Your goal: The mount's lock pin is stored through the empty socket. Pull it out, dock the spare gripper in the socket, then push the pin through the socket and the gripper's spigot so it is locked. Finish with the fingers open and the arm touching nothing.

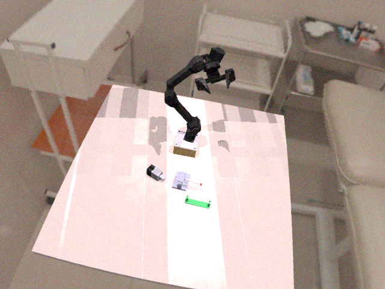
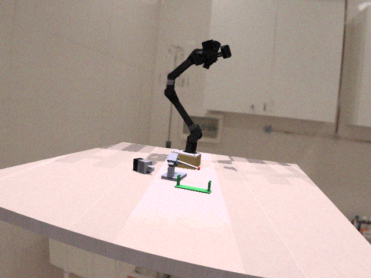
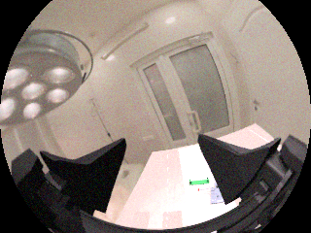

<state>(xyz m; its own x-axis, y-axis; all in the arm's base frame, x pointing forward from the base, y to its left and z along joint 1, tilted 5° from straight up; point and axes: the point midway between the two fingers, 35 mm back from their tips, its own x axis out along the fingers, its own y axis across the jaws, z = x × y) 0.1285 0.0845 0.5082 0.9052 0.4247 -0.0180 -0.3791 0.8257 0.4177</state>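
The grey mount (image 1: 180,180) (image 2: 171,167) stands on the table in front of the arm's base. Its socket is empty but for the thin lock pin (image 1: 195,183) (image 2: 188,164), which passes through it and ends in a red tip on the right. The spare gripper (image 1: 155,173) (image 2: 142,165), a black and grey block, lies on the table left of the mount. My gripper (image 1: 215,80) (image 3: 162,142) is open and empty, raised high above the arm's base and far from all of them. In the exterior view the fingers show in front of the wrist.
A green rack (image 1: 197,201) (image 2: 193,187) (image 3: 198,183) with two short posts lies just in front of the mount. The arm's base sits on a tan block (image 1: 184,151) (image 2: 191,159). Shelving carts and a padded chair stand beyond the table's edges.
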